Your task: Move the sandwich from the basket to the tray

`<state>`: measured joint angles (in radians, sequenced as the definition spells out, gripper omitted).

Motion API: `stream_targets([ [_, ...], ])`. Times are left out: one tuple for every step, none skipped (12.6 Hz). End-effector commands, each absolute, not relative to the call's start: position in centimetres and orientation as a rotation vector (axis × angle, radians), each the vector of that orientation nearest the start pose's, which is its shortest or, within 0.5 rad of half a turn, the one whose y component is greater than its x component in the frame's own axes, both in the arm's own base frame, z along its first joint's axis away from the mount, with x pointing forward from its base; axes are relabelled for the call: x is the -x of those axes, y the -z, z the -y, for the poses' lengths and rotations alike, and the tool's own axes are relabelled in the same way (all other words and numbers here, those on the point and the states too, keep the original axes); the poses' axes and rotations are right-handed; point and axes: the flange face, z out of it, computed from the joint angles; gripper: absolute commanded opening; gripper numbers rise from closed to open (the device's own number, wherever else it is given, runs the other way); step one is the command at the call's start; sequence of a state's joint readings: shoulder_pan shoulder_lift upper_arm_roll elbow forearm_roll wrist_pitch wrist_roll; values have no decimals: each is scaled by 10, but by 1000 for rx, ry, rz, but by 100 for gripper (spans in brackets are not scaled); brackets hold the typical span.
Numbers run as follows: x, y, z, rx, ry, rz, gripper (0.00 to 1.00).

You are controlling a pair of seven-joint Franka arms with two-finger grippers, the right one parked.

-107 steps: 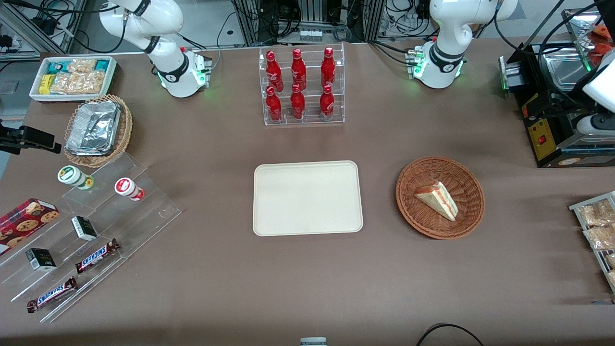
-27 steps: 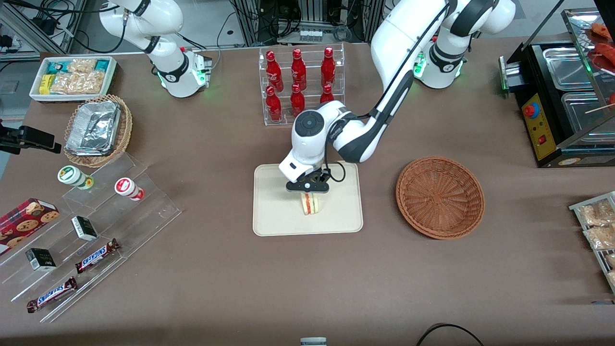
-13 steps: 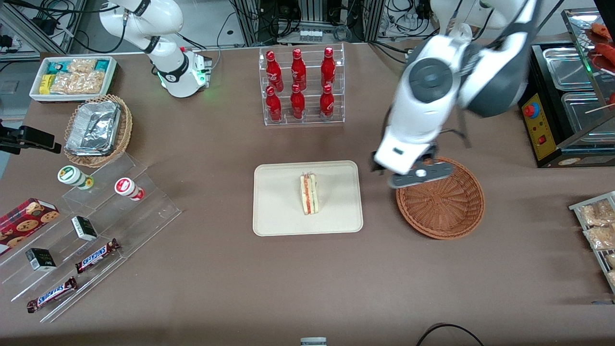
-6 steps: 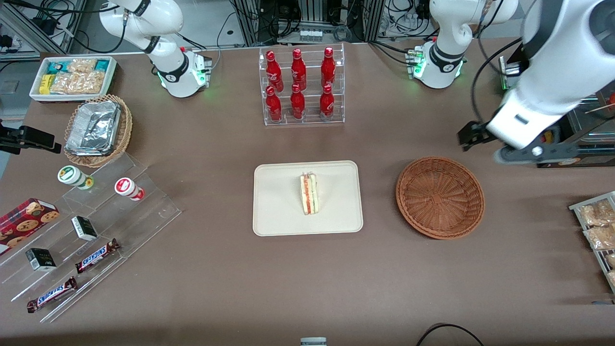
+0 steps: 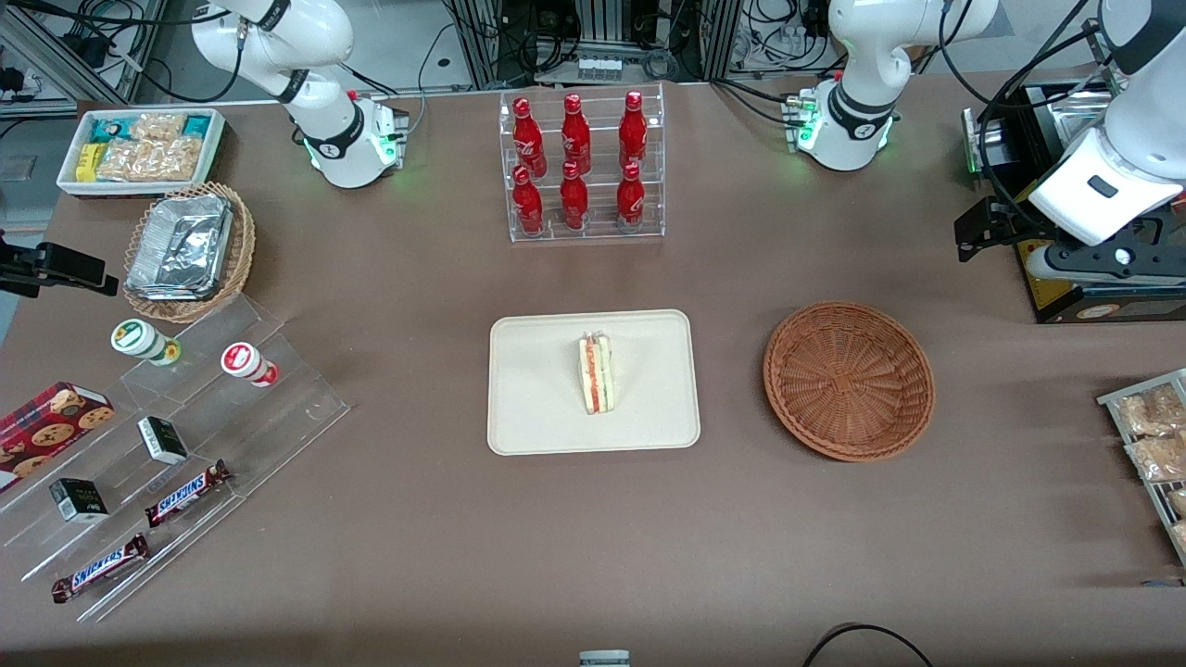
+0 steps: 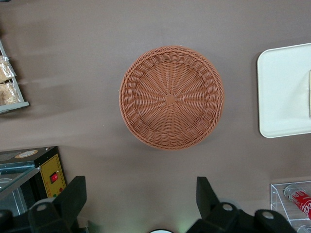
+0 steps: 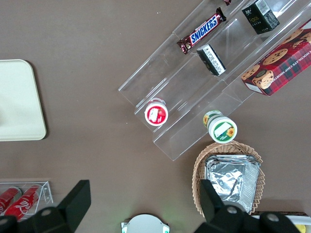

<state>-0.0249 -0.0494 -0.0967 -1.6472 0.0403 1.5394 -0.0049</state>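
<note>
Brown bench (image 5: 417, 537), matte, with cable-hung equipment racks at its edge farthest from the front camera. Sandwich (image 5: 596, 373) stands on edge on the cream tray (image 5: 528, 408). Landmark: tray. Wicker basket (image 5: 848, 380) sits beside the tray, toward the working arm's end. Gripper (image 6: 141, 201) hangs high over bare bench near the basket, jaws spread, holding nothing.

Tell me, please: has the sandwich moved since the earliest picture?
Yes. The sandwich has left the basket and now stands on edge on the tray. The open gripper is high above the table, near the black machine.
</note>
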Motion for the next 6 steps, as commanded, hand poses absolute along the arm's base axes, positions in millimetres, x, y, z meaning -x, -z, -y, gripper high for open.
stream_targets([
  [-533,-613,71,3100,-85,-192,100],
  [-534,-616,73,3101,-75,-195,100],
  [-533,-619,72,3102,-71,-206,100],
  [-533,-620,64,3101,-73,-178,100],
  [-531,-621,58,3102,-88,-173,100],
  [-531,-622,53,3107,-84,-159,100],
])
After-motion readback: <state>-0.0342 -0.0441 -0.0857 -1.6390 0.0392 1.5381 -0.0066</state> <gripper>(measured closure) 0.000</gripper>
